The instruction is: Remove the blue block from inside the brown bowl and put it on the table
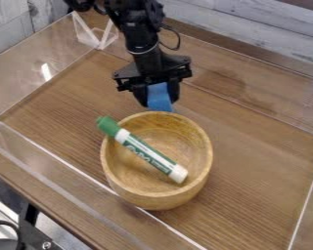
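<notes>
Observation: the hand (156, 91) is clamped shut on the blue block (159, 95), which hangs between its two dark fingers, pointing steeply downward. The block is out of the brown bowl (156, 158) and sits just beyond the bowl's rim at about the 12 o'clock side, above bare surface (250, 107). Whether the block's lower edge touches the surface cannot be told from this view; the bowl's rim lies directly beneath it in view.

Also noted: a green-capped white marker (141, 150) lies diagonally inside the bowl, cap toward 10 o'clock, resting against the inner wall. It is not part of the job.

Assessment: the removal appears done; the step in hand is the placement.

Recommendations for doing it well:
- Lower straight down until the block's base bears on the surface before letting go; releasing from height risks a bounce or roll toward the bowl.
- Keep the block clear of the bowl's thick rim at 6 o'clock of the hand; a small shift toward 12 o'clock would give more margin.
- Set the block on a flat face; because the hand is tilted, level it if possible so the block does not tip on release.
- Part the fingers fully, then lift vertically, so neither finger drags the block sideways.
</notes>
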Available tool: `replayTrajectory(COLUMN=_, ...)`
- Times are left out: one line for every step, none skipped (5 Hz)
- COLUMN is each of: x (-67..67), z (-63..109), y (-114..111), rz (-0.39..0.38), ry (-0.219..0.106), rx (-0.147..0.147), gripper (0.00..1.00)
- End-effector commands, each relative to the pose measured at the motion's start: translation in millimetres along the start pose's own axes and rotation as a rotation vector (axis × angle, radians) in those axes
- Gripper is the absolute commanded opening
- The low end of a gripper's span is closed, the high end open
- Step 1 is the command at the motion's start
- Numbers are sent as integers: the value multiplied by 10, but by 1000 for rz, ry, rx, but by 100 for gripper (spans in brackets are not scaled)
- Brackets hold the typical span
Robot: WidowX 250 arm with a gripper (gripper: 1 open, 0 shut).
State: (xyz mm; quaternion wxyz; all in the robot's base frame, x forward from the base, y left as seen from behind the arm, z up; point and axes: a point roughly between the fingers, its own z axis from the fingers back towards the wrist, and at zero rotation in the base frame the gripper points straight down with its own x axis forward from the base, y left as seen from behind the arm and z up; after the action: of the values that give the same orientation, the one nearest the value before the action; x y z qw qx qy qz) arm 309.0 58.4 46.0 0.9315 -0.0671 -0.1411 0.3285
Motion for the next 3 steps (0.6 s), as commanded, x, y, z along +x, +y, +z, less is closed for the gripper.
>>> replayTrajectory(x=140, z=158, y=-14, rz=-2, ry=-70, rx=-28, gripper=0)
replayTrajectory(x=164, z=167, y=0, rz=-11, ry=-83, rx=-32, gripper=0)
replayTrajectory(x=189, z=173, y=15, rz=-21, ry=-96, rx=-36, gripper=0)
